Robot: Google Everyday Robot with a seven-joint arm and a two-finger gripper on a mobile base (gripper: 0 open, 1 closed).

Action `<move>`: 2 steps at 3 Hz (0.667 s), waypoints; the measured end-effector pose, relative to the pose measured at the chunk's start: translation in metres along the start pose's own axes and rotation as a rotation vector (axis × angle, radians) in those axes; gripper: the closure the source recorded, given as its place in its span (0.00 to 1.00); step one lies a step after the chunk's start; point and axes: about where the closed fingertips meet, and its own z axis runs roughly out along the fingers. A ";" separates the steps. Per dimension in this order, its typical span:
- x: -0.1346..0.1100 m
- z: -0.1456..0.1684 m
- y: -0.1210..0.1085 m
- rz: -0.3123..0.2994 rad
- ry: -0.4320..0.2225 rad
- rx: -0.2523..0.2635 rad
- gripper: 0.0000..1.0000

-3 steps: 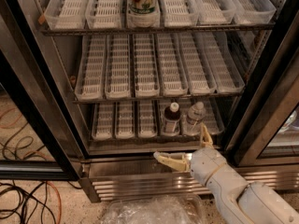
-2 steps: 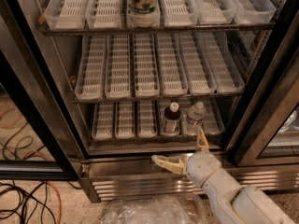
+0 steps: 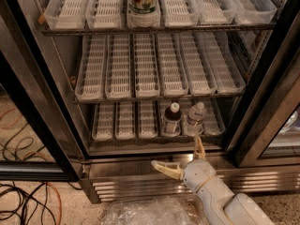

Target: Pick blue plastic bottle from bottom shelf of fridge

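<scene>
The fridge [image 3: 56, 125] stands open with three tray racks. On the bottom shelf [image 3: 125, 122], the blue plastic bottle [image 3: 172, 120] stands upright in a lane right of centre; it has a dark body and a white cap. My gripper [image 3: 180, 157] hangs below and in front of it, level with the fridge's base ledge. It is open wide: one finger points left, the other points up toward the shelf's front edge. Nothing is between the fingers, and the gripper is apart from the bottle.
A clear bottle [image 3: 194, 119] stands just right of the dark one. A large bottle [image 3: 143, 1] sits on the top rack. The black door frame [image 3: 262, 107] is close on the right. Cables [image 3: 28, 200] lie on the floor at left, and crumpled plastic [image 3: 150, 212] lies below the grille.
The gripper has moved down, and one finger still points up at the bottom shelf's front edge. The bottles have not moved.
</scene>
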 end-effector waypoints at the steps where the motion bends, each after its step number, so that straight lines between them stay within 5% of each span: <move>1: 0.020 0.001 -0.002 0.013 -0.022 0.013 0.00; 2: 0.038 0.003 -0.002 0.014 -0.032 0.012 0.00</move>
